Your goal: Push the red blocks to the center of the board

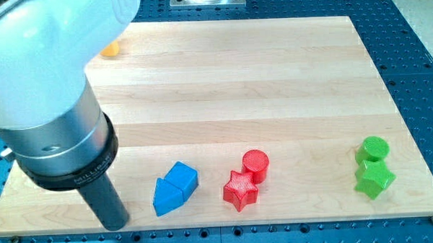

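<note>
Near the board's bottom edge, your bare, jawless tip [117, 224] holds nothing, left of the touching red star [240, 190] and red cylinder [255, 164], and left of the blue block [174, 187].

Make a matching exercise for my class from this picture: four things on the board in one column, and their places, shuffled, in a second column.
Things:
1. red star
2. green cylinder
3. blue block
4. my tip

Places:
A. near the view's right edge, just above the green star
B. touching the red cylinder, below and left of it
C. bottom left, left of every block in the bottom row
D. between my tip and the red pair

Pairs: 1-B, 2-A, 3-D, 4-C
</note>
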